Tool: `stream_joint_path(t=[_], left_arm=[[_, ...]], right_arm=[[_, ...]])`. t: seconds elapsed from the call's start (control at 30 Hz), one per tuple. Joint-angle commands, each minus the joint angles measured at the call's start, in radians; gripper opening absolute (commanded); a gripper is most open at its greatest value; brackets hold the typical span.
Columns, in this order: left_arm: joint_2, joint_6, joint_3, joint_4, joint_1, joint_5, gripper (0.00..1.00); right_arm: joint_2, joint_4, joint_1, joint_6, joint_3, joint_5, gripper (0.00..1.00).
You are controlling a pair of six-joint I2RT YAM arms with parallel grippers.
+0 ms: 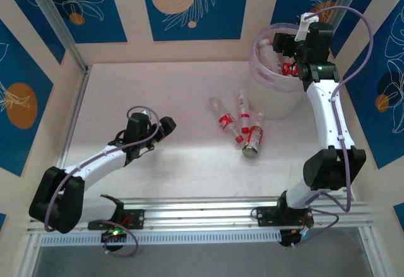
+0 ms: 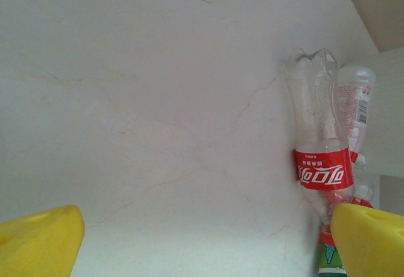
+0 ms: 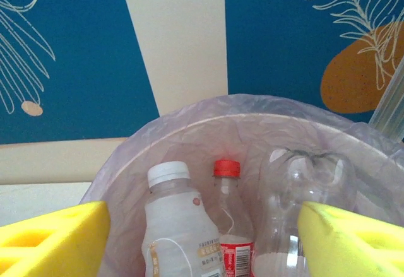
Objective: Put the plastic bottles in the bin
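Open table [image 1: 158, 94] left; bottles [image 1: 226, 120] cluster mid-table; bin [image 1: 281, 100], right arm [image 1: 325, 110] crowd far-right corner.

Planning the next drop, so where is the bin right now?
In the top view the bin stands at the table's far right, near the back wall, with the loose bottles lying on the table just to its left.

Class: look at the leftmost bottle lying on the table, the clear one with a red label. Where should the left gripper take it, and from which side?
Grip the leftmost bottle across its clear body, between base and red label, from above. The left gripper should approach over the bare table on its left. The bottle lies flat, and its cap end crowds the neighbouring bottles.
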Motion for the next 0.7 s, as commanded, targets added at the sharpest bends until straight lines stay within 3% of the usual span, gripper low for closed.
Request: stream_joint_path(t=[0.0,0.2,0.4,0.67], left_arm=[[-0.006,0.013,0.010,0.009,0.006,0.008,1.00],[-0.018,0.017,0.004,-0.006,0.006,-0.012,1.00],[0.000,0.007,0.001,0.016,0.006,0.003,1.00],[0.023,-0.006,-0.012,0.060,0.007,0.017,1.00]], right_arm=[[-0.009,-0.059,0.010,0.009,0.014,-0.038,0.74],[-0.113,-0.083,0.109,-0.028,-0.067,-0.036,0.72],[-0.220,-0.095,0.269,-0.045,-0.177,0.035,0.72],[-0.187,-0.092,0.497,0.005,-0.330,0.111,0.73]])
